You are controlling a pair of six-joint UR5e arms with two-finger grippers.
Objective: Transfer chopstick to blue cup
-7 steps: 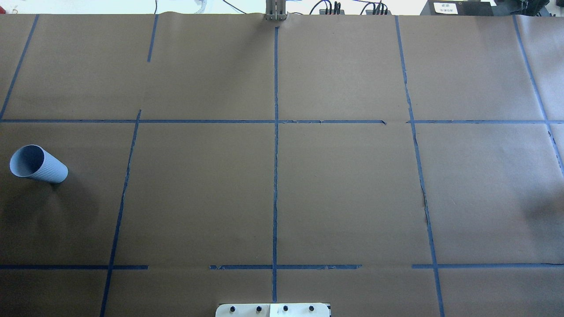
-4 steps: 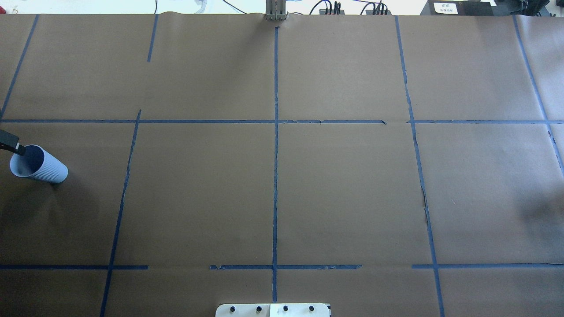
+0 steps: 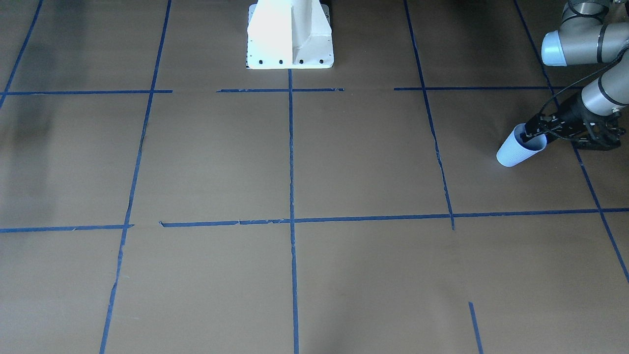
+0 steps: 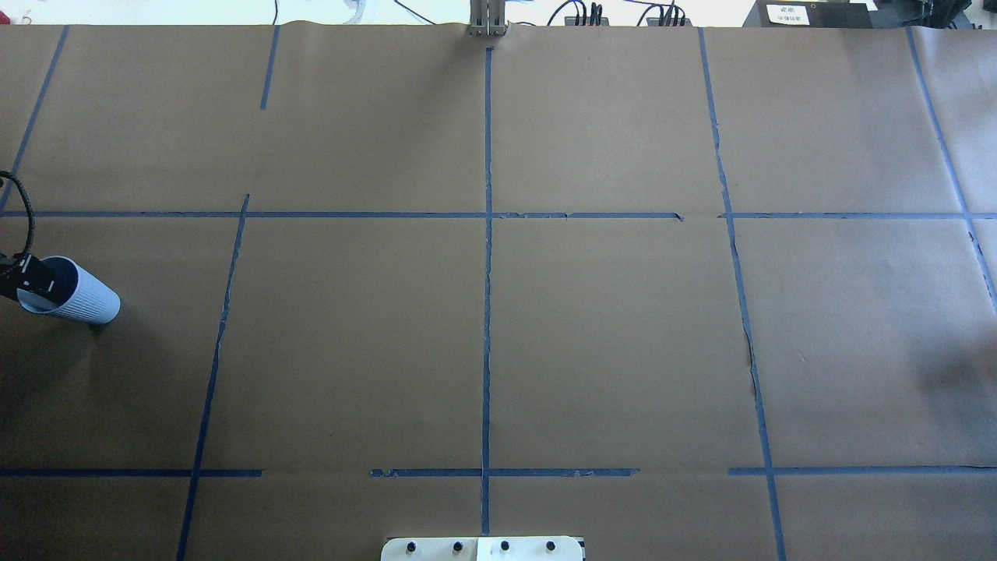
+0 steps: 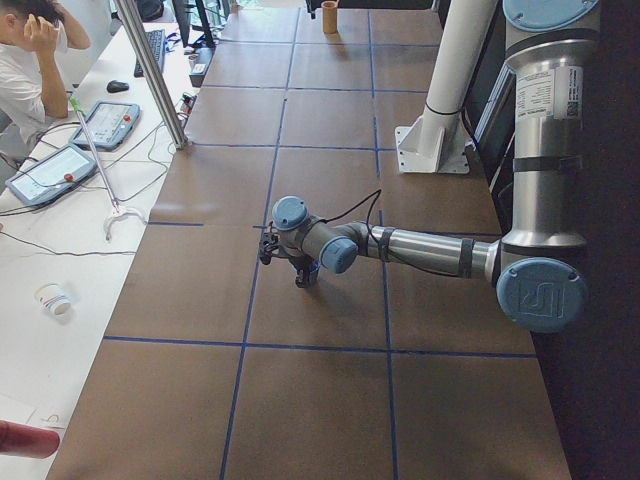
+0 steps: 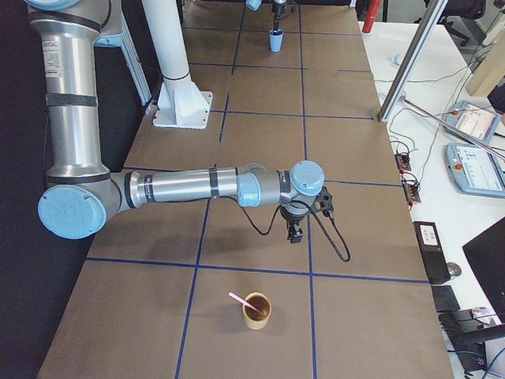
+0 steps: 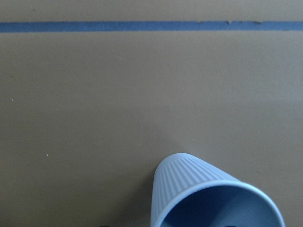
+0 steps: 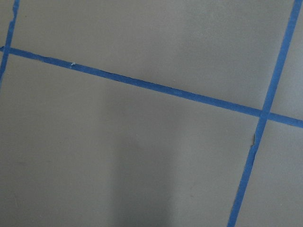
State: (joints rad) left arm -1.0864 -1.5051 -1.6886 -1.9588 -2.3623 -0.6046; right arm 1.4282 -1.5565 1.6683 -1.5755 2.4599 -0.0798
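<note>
The blue cup (image 4: 82, 300) stands upright at the table's left end and also shows in the front view (image 3: 513, 151) and the left wrist view (image 7: 199, 189). My left gripper (image 4: 31, 277) is at the cup's mouth (image 3: 533, 132). Its fingers look open, with one tip over the cup's opening. The pinkish-red chopstick (image 6: 239, 300) leans in a brown cup (image 6: 256, 309) at the table's right end. My right gripper (image 6: 293, 233) hangs above the table just beyond that brown cup. It shows in the exterior right view and is open.
The white robot base (image 3: 290, 34) stands at the table's near middle edge. Blue tape lines (image 4: 487, 257) cross the brown paper. An operator (image 5: 25, 60) sits at a side table with tablets and cables.
My left gripper has come in from the overhead view's left edge and reached the blue cup's mouth. The cup has not moved.
</note>
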